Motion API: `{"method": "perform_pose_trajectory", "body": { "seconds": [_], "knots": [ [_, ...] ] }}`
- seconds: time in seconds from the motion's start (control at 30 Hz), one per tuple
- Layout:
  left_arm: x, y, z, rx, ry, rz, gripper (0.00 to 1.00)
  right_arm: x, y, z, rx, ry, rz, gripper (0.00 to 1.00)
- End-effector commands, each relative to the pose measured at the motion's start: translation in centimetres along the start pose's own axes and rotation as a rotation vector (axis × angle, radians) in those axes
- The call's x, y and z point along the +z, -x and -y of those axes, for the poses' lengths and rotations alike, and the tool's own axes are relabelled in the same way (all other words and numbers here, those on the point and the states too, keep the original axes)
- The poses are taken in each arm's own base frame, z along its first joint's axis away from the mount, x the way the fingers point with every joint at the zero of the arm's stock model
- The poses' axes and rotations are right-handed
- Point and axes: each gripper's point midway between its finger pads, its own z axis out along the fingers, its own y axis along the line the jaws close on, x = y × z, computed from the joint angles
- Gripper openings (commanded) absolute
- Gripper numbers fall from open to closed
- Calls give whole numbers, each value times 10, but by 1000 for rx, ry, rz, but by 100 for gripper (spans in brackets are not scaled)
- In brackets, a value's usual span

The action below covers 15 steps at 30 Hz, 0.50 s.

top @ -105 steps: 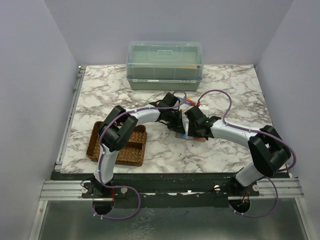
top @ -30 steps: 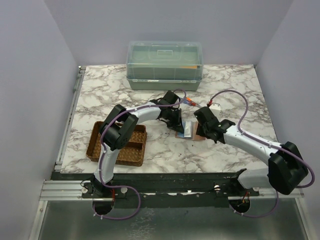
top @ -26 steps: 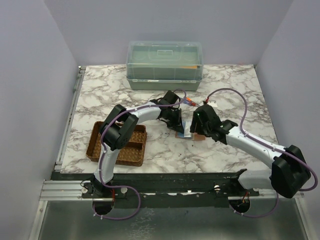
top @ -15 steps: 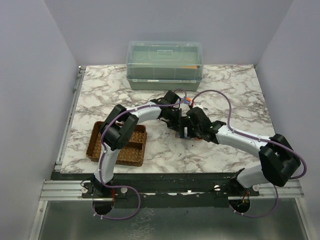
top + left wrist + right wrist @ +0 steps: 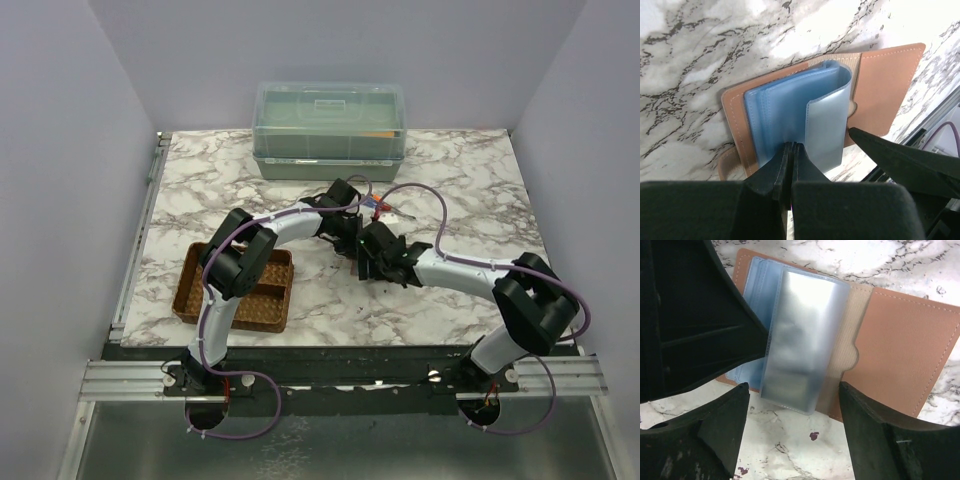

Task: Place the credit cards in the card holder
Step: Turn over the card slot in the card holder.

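The card holder [image 5: 905,340] lies open on the marble, tan leather with light blue plastic sleeves [image 5: 790,107]. My left gripper [image 5: 791,149] is shut on the left edge of those sleeves and holds one leaf [image 5: 800,335] lifted. That leaf looks silver-grey; I cannot tell whether a card is inside it. My right gripper [image 5: 792,390] is open and empty, hovering just above the holder's near edge. From above, both grippers, left [image 5: 349,240] and right [image 5: 370,262], meet mid-table and hide the holder. No loose credit card shows.
A brown woven divided tray [image 5: 240,290] stands at the near left beside the left arm. A lidded green plastic box [image 5: 330,130] stands at the back of the table. Purple cables arc over both arms.
My right gripper has swung in from the right and now sits over the card holder beside the left gripper. The left gripper has stayed shut on the sleeves.
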Motion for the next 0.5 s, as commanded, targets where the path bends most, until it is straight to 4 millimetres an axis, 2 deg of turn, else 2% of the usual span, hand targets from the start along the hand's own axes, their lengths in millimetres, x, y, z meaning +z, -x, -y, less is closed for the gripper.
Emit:
{"method": "perform_pose_trajectory", "body": {
  "seconds": [0.0,0.2,0.3,0.47],
  "knots": [
    [18,-22,-40,7,142,-58,0,1,8,38,102,-223,46,69],
    [18,-23,-41,4,142,-59,0,-17,2,72,216,-380,82,52],
    [19,-23,-39,-1,132,-65,0,-24,0,83,255,-419,91,52],
    [18,-24,-39,6,138,-61,0,-24,-10,91,289,-414,52,51]
  ]
}}
